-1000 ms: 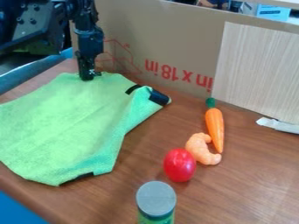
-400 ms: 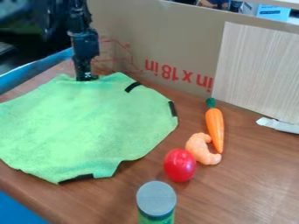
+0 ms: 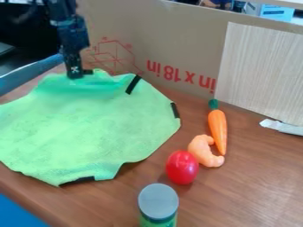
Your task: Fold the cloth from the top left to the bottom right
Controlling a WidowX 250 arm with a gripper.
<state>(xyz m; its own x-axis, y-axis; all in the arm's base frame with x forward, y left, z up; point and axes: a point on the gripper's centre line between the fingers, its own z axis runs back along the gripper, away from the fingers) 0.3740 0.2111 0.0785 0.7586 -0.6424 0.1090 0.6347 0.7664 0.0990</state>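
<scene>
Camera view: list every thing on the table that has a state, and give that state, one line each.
Cloth: mostly spread out, rumpled at its upper edge by the gripper.
Jar: upright, lid on.
Carrot: whole, lying down, green top on.
Tomato: whole.
Shrimp: curled, lying between tomato and carrot.
Cardboard: standing upright behind the cloth.

From my end this looks like a robotics lab: I see a black arm (image 3: 71,33) over a wooden surface (image 3: 254,177), printed cardboard (image 3: 177,44) standing as a wall behind it, a toy carrot (image 3: 218,131) and boxed goods (image 3: 276,12) beyond.
</scene>
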